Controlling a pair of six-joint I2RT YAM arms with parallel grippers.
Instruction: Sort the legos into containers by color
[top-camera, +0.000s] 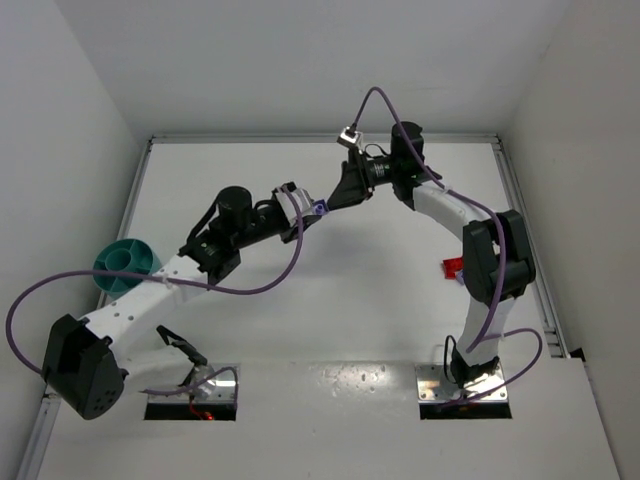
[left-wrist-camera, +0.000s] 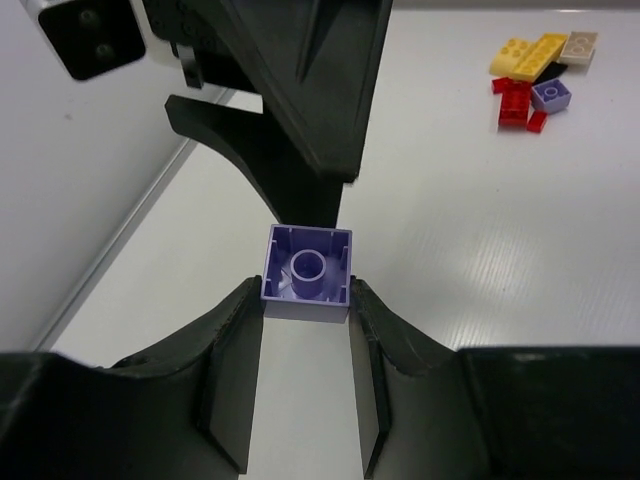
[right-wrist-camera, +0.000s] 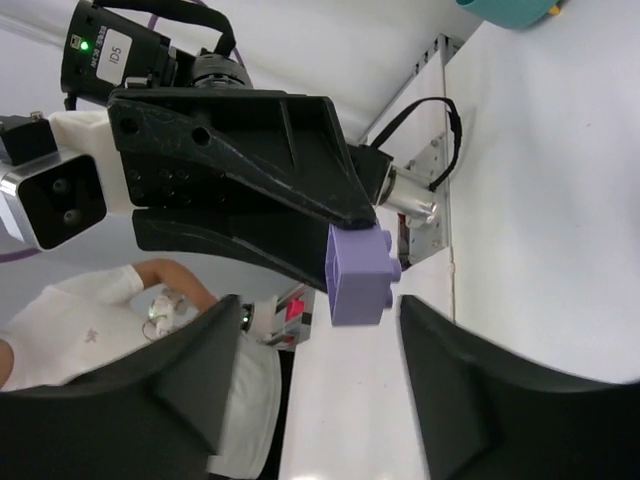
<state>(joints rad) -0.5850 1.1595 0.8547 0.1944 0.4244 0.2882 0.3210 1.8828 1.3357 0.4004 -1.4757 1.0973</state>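
My left gripper (left-wrist-camera: 305, 300) is shut on a pale purple lego (left-wrist-camera: 306, 272), pinched at the fingertips and held above the table. The same brick (right-wrist-camera: 360, 275) shows in the right wrist view, studs pointing right. My right gripper (right-wrist-camera: 318, 310) is open, its fingers wide apart, facing the left gripper with the brick just ahead of its tips. In the top view both grippers meet at mid-table (top-camera: 322, 206). A pile of yellow (left-wrist-camera: 528, 55), red (left-wrist-camera: 515, 105) and purple (left-wrist-camera: 551, 95) legos lies on the table. The teal bowl (top-camera: 125, 265) stands at the left edge.
A red lego (top-camera: 453, 267) shows beside the right arm's elbow. White walls close the table on the left, back and right. A purple cable (top-camera: 270, 285) loops under the left arm. Silver base plates (top-camera: 465, 385) sit at the near edge.
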